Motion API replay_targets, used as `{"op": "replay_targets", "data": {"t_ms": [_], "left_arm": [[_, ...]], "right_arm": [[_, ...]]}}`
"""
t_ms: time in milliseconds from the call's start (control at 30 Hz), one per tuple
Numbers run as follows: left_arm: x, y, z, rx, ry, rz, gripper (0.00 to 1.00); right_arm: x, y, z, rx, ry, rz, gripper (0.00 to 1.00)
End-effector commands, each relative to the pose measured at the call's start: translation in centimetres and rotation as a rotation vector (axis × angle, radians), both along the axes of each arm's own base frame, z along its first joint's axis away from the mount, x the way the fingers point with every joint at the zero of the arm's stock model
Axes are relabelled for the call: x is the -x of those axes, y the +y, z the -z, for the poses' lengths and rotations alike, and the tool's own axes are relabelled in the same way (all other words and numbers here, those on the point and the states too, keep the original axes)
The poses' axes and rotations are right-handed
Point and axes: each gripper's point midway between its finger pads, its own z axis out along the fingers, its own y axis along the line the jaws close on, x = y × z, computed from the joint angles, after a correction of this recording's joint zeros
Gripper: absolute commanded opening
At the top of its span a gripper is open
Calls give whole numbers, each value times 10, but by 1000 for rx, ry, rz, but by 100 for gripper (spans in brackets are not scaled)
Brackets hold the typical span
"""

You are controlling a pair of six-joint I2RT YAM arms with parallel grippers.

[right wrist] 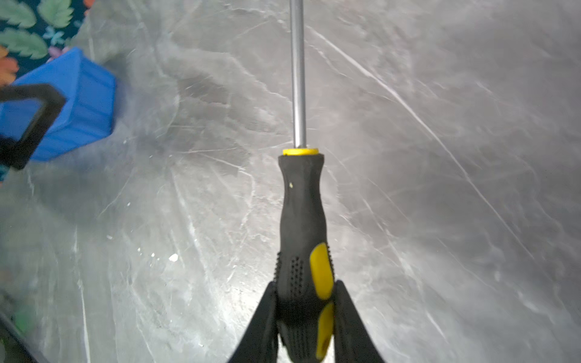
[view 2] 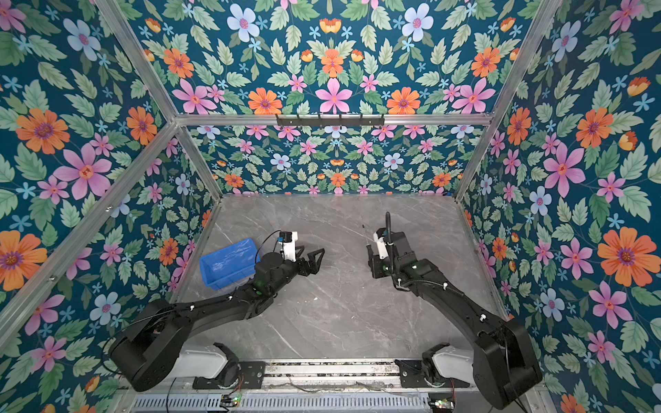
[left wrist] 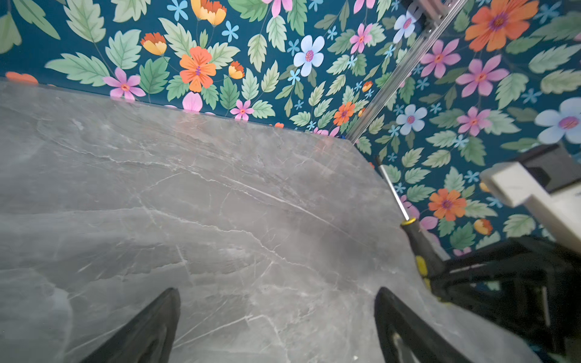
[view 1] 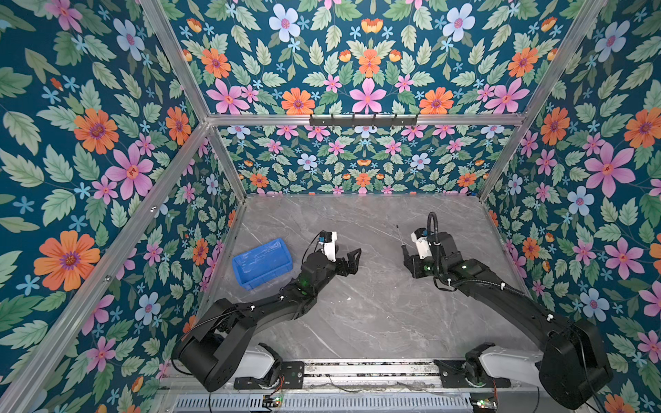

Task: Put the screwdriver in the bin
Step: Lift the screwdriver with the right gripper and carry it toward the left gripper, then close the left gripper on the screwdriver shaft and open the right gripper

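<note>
1. Bin sits at the left of the surface, empty as far as shows; well apart from the screwdriver.
2. Left tool hangs spread wide, holding nothing; beside the bin, it may block the crossing.
3. Right tool is clenched on the screwdriver near the handle's butt, lifted off the surface; its long shaft could snag the bin's rim or swing loose.
</note>
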Motion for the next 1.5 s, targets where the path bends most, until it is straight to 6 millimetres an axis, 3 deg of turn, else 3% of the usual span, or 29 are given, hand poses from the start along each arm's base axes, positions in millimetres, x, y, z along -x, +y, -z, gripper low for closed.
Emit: {"op": "replay_targets", "data": {"t_ms": [0, 167, 400, 600, 900, 1133, 1400, 1467], "left_arm": [[6, -16, -28, 169, -22, 82, 97], [15, -27, -33, 232, -2, 159, 97], [21, -35, -34, 295, 27, 202, 88], [22, -42, -36, 354, 43, 233, 75], [23, -47, -35, 363, 48, 248, 41], [23, -48, -35, 349, 48, 246, 30], [23, -46, -37, 339, 39, 239, 1], [23, -43, -38, 335, 32, 226, 0]], "right_arm": [[-3, 31, -14, 62, -191, -192, 0], [7, 65, -17, 83, -298, -353, 0], [10, 88, -20, 144, -378, -430, 0], [8, 93, -29, 116, -427, -434, 0], [11, 96, -33, 97, -434, -448, 0], [18, 101, -33, 70, -430, -487, 0], [17, 100, -32, 69, -429, -477, 0], [17, 98, -33, 72, -428, -468, 0]]}}
